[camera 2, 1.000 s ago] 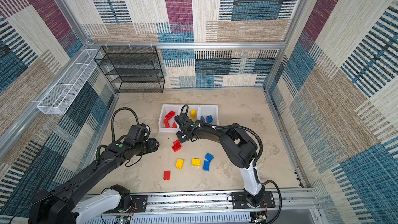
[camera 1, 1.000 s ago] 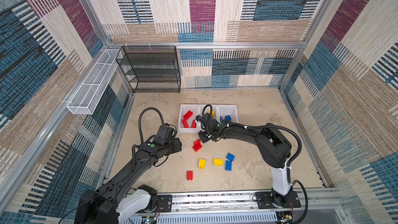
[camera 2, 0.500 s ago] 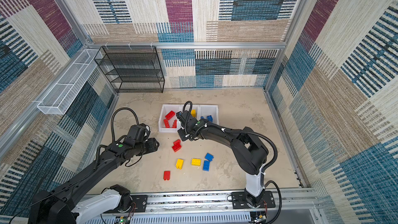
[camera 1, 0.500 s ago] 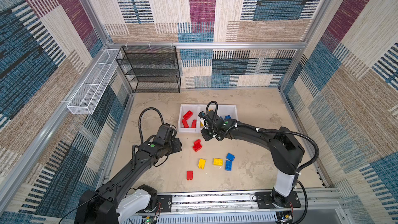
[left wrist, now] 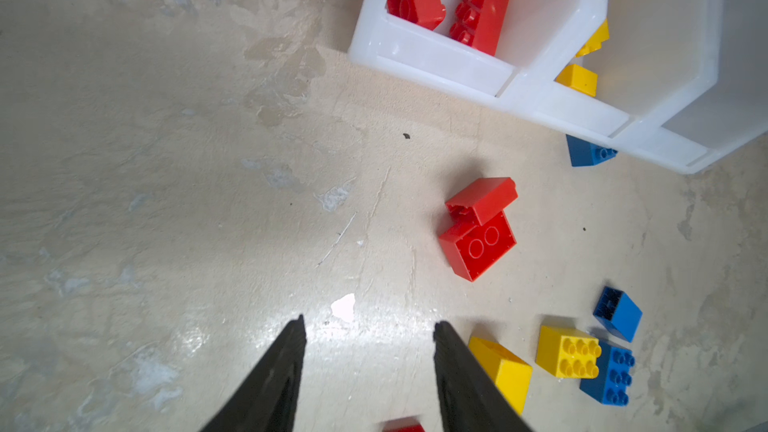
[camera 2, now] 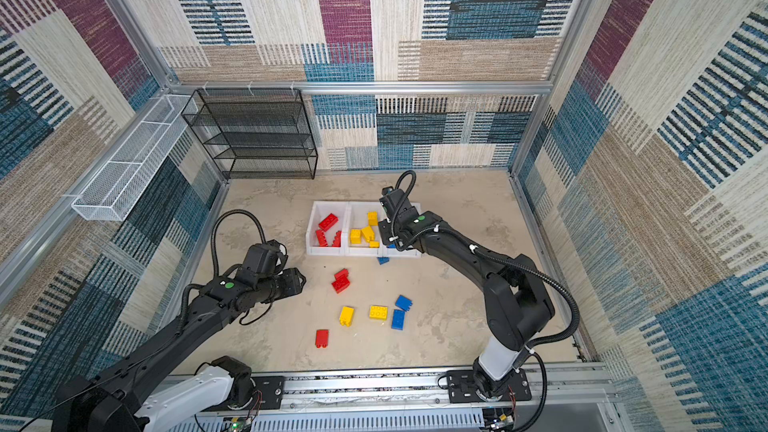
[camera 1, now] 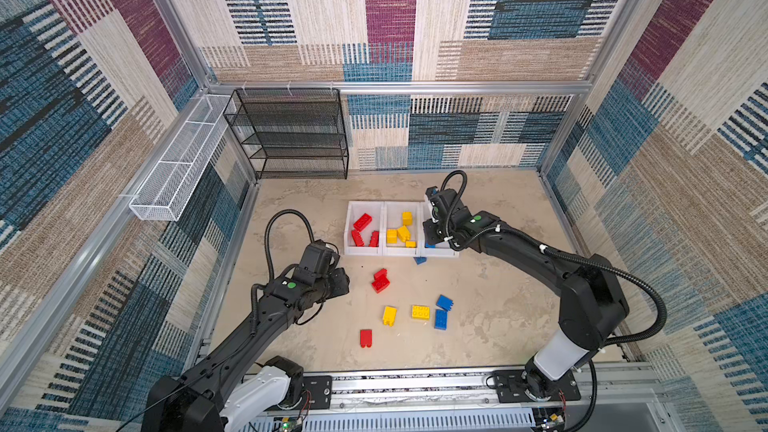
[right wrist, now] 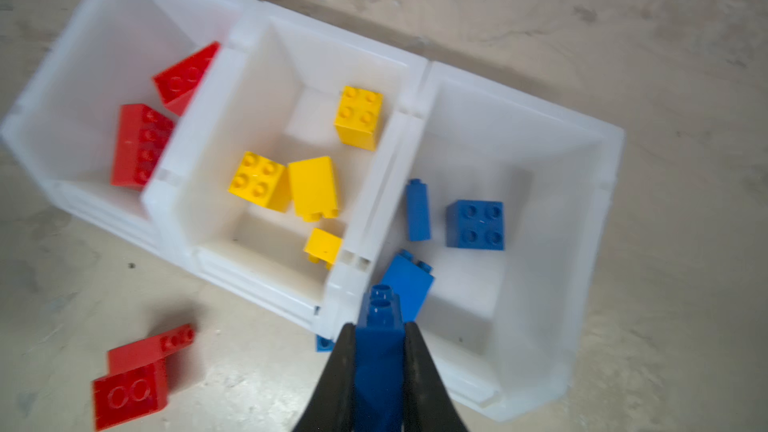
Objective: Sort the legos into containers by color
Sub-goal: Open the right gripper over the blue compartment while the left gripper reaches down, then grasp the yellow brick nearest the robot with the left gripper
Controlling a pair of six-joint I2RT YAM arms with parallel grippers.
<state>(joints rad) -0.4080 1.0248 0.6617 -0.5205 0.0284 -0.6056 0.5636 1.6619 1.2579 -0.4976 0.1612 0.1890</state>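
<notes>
Three joined white containers (camera 1: pixel 361 250) (right wrist: pixel 519 95) stand mid-floor: red legos in the left one, yellow in the middle, blue in the right. My right gripper (right wrist: pixel 380 328) (camera 1: pixel 432 238) is shut on a blue lego (right wrist: pixel 380 351), studs pointing away, over the front wall of the right container. Left of the loose legos, my left gripper (left wrist: pixel 368 322) (camera 1: pixel 343 280) hangs open over bare floor with nothing between its fingers. Loose on the floor are a red pair (camera 1: pixel 380 281) (left wrist: pixel 478 230), two yellow (camera 1: pixel 389 315) (camera 1: pixel 420 312), two blue (camera 1: pixel 444 302) (camera 1: pixel 441 319) and one red (camera 1: pixel 365 338).
A small blue lego (camera 1: pixel 419 260) (left wrist: pixel 588 151) lies against the containers' front wall. A black mesh rack (camera 1: pixel 291 135) stands at the back left, and a white wire basket (camera 1: pixel 178 160) hangs on the left wall. The arms' base rail (camera 1: pixel 415 384) runs along the front.
My right gripper has carried the blue lego rightward, from in front of the middle container to the right container. The left arm has not moved.
</notes>
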